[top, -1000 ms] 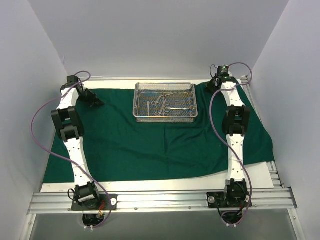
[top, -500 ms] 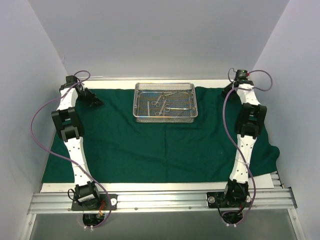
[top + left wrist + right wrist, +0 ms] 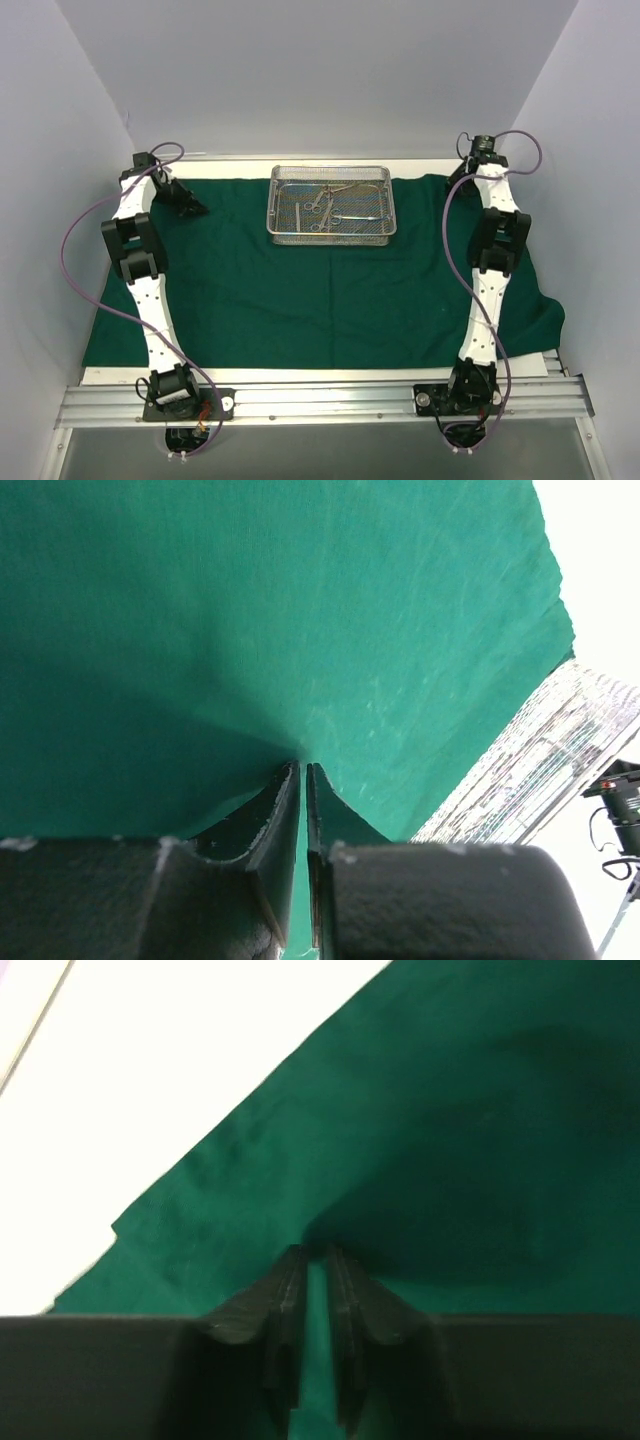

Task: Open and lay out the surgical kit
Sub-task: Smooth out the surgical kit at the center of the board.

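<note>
Several steel instruments (image 3: 330,205) are held in the wire tray (image 3: 332,237), which is set at the far middle of the green cloth (image 3: 300,290). Both arms are stretched to the cloth's far corners. The left gripper (image 3: 302,766) and right gripper (image 3: 315,1250) are nearly closed, each pinched on cloth, well apart from the tray.

Count: 1 green cloth (image 3: 300,290), 1 mesh tray (image 3: 331,238), roughly 4 scissor-type instruments (image 3: 330,205) (too small to confirm), 2 arms (image 3: 150,300) (image 3: 481,300).
</note>
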